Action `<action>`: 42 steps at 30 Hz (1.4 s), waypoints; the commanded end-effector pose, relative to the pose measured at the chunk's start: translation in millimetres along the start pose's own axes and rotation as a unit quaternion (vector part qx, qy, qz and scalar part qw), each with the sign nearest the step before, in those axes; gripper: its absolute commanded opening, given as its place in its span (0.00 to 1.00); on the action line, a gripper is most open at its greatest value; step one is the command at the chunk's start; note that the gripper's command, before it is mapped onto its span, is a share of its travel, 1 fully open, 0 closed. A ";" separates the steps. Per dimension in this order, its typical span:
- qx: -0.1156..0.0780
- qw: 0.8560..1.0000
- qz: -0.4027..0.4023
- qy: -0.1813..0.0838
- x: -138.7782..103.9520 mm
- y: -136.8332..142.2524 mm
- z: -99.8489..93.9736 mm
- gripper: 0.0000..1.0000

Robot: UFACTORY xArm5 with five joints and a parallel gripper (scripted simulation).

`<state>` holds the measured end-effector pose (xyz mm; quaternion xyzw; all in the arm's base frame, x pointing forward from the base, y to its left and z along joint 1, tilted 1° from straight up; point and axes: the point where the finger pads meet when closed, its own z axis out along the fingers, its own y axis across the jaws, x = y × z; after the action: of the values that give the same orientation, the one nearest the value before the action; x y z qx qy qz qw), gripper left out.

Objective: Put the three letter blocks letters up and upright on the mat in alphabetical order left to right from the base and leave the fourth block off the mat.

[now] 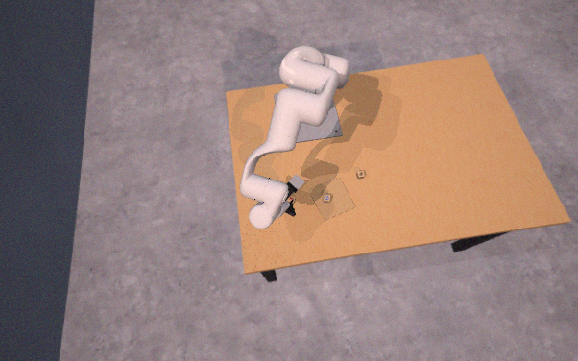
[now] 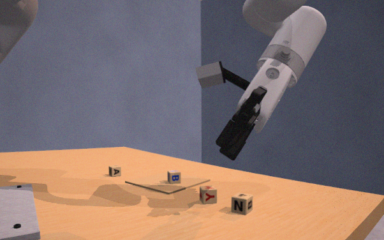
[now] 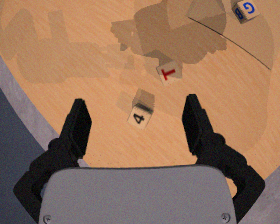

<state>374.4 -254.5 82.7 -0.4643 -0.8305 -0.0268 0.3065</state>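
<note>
My gripper is open and empty, tilted, high above the table. A block with a black 4 on top shows between the fingers in the wrist view, far below them. A block with a red T on top lies beside it, off the mat. A block with a blue G on top stands on the thin wood-coloured mat. The last block stands off the mat; its top letter is unclear.
The wooden table carries the grey base plate. The arm reaches along the table's left part in the top view, with the table's left edge close to the gripper. Arm shadows fall across the mat area.
</note>
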 end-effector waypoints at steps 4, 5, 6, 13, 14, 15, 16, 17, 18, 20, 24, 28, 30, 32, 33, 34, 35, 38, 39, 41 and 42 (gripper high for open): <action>-0.001 1.000 0.000 -0.002 -0.1 0.0 -1.8 1.00; -0.001 1.000 0.000 -0.002 0.1 0.3 -1.9 1.00; -0.001 1.000 -0.003 -0.006 1.2 1.8 -2.5 1.00; -0.006 0.996 -0.054 -0.072 27.3 31.2 -12.6 1.00; -0.006 0.995 -0.061 -0.081 31.3 35.2 -13.7 1.00; -0.007 0.993 -0.070 -0.092 36.3 39.9 -15.0 1.00; -0.009 0.991 -0.080 -0.104 41.6 44.8 -16.1 1.00; -0.010 0.989 -0.089 -0.116 47.1 49.6 -17.1 1.00; -0.011 0.987 -0.098 -0.126 52.4 54.0 -17.9 1.00; -0.014 0.982 -0.116 -0.147 62.7 62.1 -19.1 1.00; -0.018 0.973 -0.143 -0.178 78.8 73.8 -19.9 1.00; -0.025 0.958 -0.183 -0.221 102.8 88.9 -19.3 1.00; -0.028 0.950 -0.200 -0.239 113.6 94.8 -18.3 1.00; -0.032 0.940 -0.219 -0.258 125.4 100.8 -16.7 1.00; -0.034 0.935 -0.228 -0.268 131.3 103.6 -15.8 1.00; -0.036 0.930 -0.237 -0.277 137.0 106.2 -14.8 1.00; -0.038 0.925 -0.246 -0.286 142.7 108.7 -13.6 1.00; -0.042 0.917 -0.260 -0.300 151.4 112.3 -11.7 1.00; -0.042 0.917 -0.261 -0.300 151.7 112.4 -11.6 1.00; -0.042 0.917 -0.261 -0.300 151.7 112.4 -11.6 1.00; -0.042 0.917 -0.261 -0.300 151.7 112.4 -11.6 1.00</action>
<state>409.5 -81.4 144.3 -0.2320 -0.9726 0.0005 0.0131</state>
